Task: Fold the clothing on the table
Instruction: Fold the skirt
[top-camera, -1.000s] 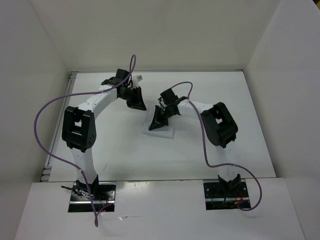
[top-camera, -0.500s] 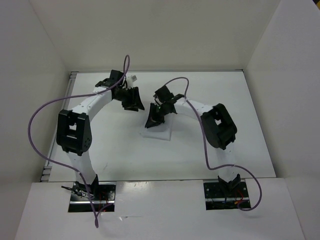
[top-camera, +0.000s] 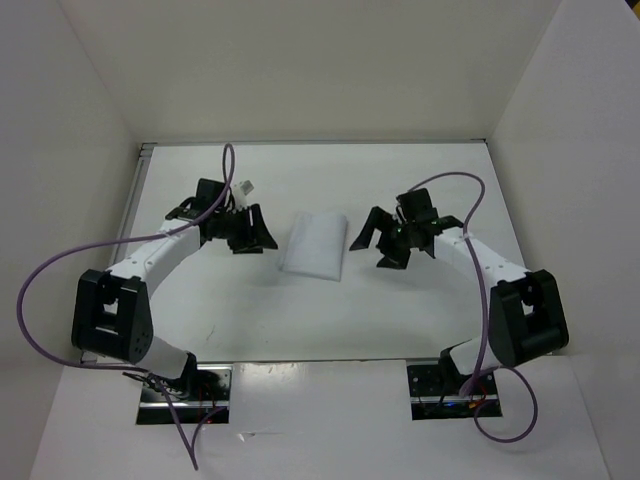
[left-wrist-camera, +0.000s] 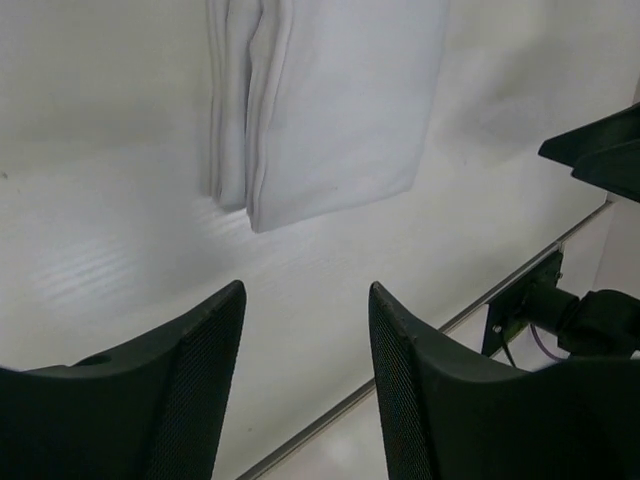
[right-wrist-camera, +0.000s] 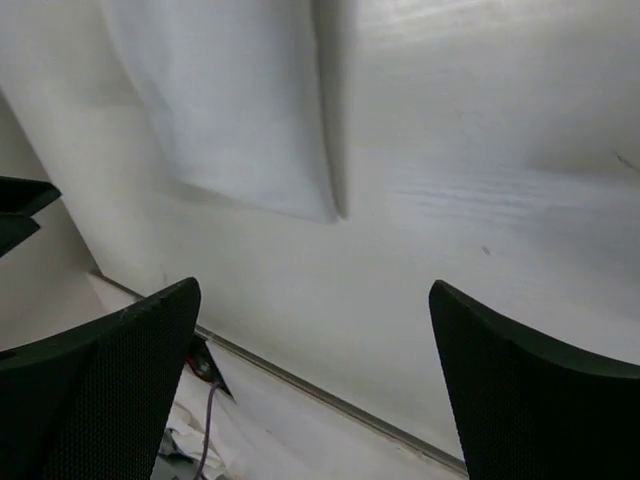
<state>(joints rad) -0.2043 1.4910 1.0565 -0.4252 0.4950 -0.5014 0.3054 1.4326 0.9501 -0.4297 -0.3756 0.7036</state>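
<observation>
White cloth garment (top-camera: 315, 244), folded, is lying on the matte white table (top-camera: 300, 320).
Left gripper (top-camera: 255, 235) and right gripper (top-camera: 377, 243) are flanking it, jaws spread, empty.

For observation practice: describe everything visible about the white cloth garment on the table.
The small white cloth garment lies flat on the matte white tabletop, folded into a rectangle. It looks thin and soft; stacked layers show along one long edge. Only the tabletop touches it; left tool and right tool flank it, apart.
</observation>
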